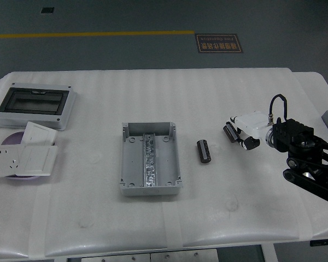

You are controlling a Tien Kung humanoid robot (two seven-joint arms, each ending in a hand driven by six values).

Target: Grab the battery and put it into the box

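We see the battery lying between the open grey box and our right hand, whose finger state we cannot tell. Wall sockets sit far left; floor sign unreadable.

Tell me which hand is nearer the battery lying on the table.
Right. The right hand is just right of the battery, holding another battery; the left hand is out of view.

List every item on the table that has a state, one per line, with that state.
box: open, lidless, metal rail inside, no battery in it
battery: lying flat on the table, right of the box, not held
right hand: near the battery, apart from it; grip unclear
cover with dark window: lying flat, far left
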